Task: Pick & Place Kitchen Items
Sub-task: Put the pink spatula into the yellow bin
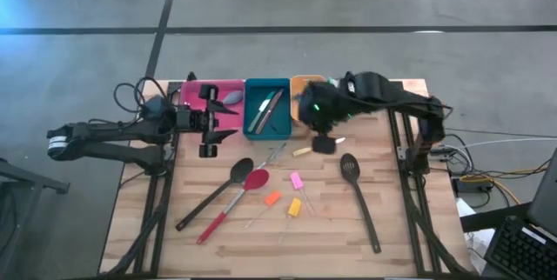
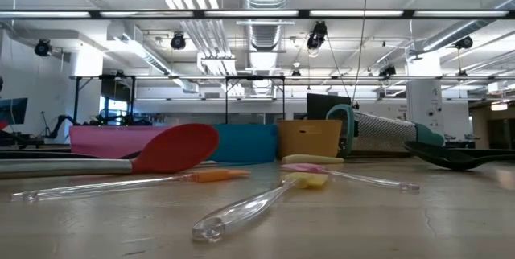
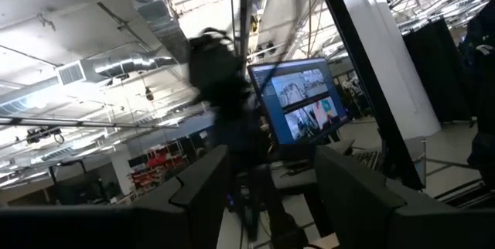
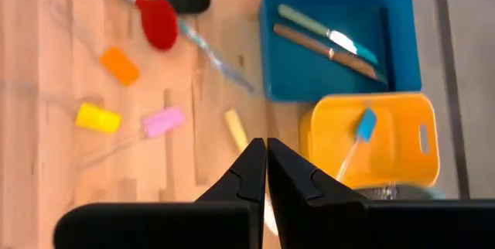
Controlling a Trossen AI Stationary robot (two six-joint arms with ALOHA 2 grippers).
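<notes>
While most of the utensils lie loose on the wooden table, we see a few already in the trays. The black ladle and the red spoon lie side by side, slanting toward the table's front left, their heads near the middle. Just right of them sit the small pink piece, the orange piece and the yellow piece, each on a clear thin handle. The black slotted turner lies farther right, its handle reaching toward the front edge.

Along the back edge three trays stand in a row. The pink tray holds a grey-blue spatula head. The teal tray holds two thin knives. The orange tray holds a small blue piece.

We see the right gripper clenched tight, its fingertips pressed together with nothing between them, above the table just in front of the orange tray. The left gripper hangs over the pink tray's front edge; its fingers stand apart, grasping nothing that we can make out.
</notes>
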